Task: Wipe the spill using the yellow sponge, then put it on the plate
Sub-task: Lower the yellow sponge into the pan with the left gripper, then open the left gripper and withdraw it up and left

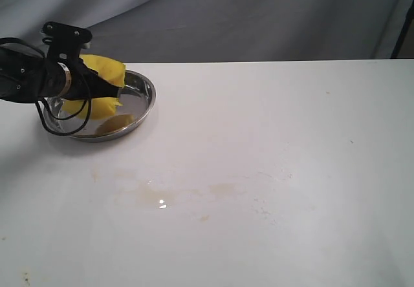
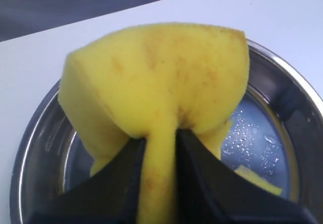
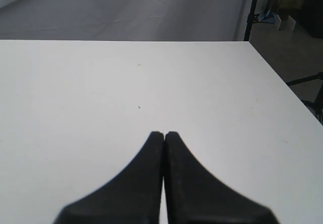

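The yellow sponge [image 1: 105,69] hangs squeezed and folded over the steel plate [image 1: 148,102] at the table's back left. My left gripper [image 1: 102,88] is shut on it. In the left wrist view both black fingers pinch a narrow fold of the sponge [image 2: 156,77], with my left gripper [image 2: 160,139] just above the wet plate [image 2: 299,100]. I cannot tell whether the sponge's lower edge touches the dish. The spill [image 1: 165,195] shows as pale brownish smears with one glossy spot on the white table, in front of the plate. My right gripper [image 3: 164,133] is shut on nothing over bare table.
A grey cloth backdrop [image 1: 259,15] hangs behind the table's far edge. The table's right edge [image 3: 282,88] drops off toward a dark stand and clutter on the floor.
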Motion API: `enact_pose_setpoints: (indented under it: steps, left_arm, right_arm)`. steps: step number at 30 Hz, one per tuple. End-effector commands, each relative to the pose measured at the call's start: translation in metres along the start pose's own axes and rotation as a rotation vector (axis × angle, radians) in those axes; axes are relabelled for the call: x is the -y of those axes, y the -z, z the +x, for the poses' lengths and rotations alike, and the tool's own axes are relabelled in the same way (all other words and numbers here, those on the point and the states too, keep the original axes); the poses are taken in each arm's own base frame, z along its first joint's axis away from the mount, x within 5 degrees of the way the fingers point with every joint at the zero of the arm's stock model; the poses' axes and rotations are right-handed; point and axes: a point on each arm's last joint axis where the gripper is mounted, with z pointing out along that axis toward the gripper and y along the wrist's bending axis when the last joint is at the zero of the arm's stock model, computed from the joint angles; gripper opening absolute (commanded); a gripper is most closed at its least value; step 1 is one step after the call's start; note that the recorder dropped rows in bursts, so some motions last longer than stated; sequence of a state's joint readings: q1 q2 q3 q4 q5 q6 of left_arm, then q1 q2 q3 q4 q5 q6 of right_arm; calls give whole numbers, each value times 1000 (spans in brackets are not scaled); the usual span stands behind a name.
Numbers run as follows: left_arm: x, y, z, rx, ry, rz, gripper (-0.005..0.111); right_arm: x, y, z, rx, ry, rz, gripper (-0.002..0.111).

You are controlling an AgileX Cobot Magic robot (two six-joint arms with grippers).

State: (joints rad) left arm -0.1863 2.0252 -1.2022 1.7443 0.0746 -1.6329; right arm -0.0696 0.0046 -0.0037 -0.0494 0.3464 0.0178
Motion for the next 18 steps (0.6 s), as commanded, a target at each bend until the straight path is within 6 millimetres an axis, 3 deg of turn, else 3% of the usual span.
enact_pose_setpoints:
  steps: [1,3,6,12,14,18]
  left_arm:
    - [-2,0,-1,5,10,-38,53]
    - [-8,1,-1,10,33,-99,84]
    - [-10,1,-2,15,66,-129,96]
    - [-9,1,-2,15,67,-109,97]
    - [-3,11,-12,41,72,-28,97]
    - [-2,69,-50,185,121,67,97]
  right_arm:
    - [0,0,1,5,7,-2,0]
    - [0,0,1,5,7,-2,0]
    - [0,0,1,5,7,-2,0]
    - [0,0,1,5,7,-2,0]
    - [0,0,1,5,7,-2,0]
    - [0,0,1,5,7,-2,0]
